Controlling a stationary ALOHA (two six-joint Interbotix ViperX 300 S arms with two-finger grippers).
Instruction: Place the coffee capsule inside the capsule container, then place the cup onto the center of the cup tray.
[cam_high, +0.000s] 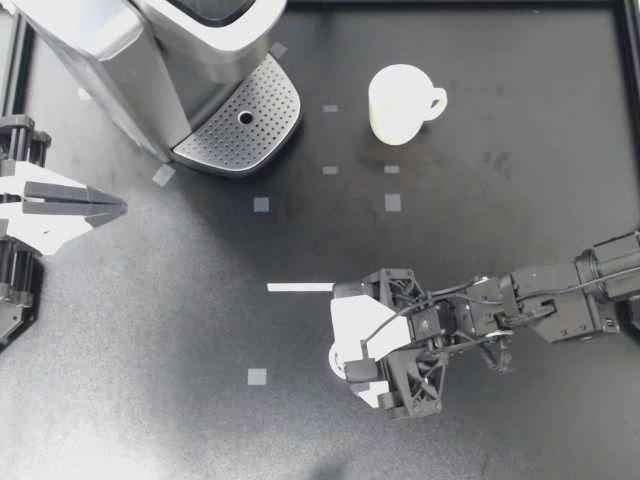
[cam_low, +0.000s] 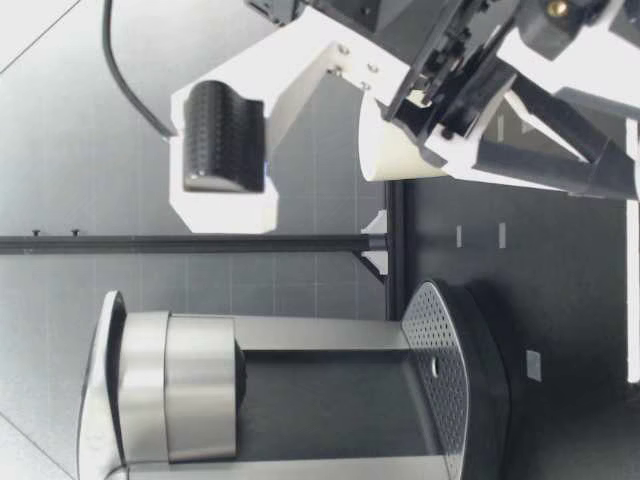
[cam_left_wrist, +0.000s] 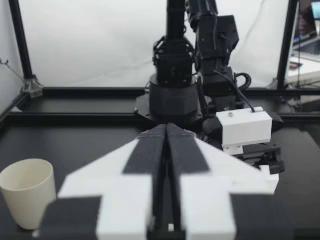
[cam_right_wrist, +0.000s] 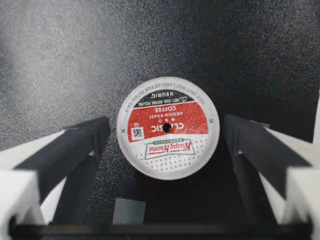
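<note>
The coffee capsule (cam_right_wrist: 167, 127) stands on the black table with its printed foil lid up, between the fingers of my right gripper (cam_right_wrist: 165, 132). The jaws are wide open, and neither finger touches it. From above, my right gripper (cam_high: 346, 348) points down at mid-table and hides the capsule. The cream cup (cam_high: 400, 100) stands upright at the back, right of the perforated cup tray (cam_high: 240, 125). My left gripper (cam_high: 118, 208) hovers at the left edge, shut on nothing. In its own view the left gripper (cam_left_wrist: 166, 150) has the cup (cam_left_wrist: 27, 192) beside it.
The silver coffee machine (cam_high: 150, 50) fills the back left corner. Small grey tape squares (cam_high: 261, 204) and a white strip (cam_high: 300, 287) mark the table. A black frame rail (cam_high: 630, 100) runs along the right side. In the low view, the cup (cam_low: 385, 155) is partly hidden behind an arm.
</note>
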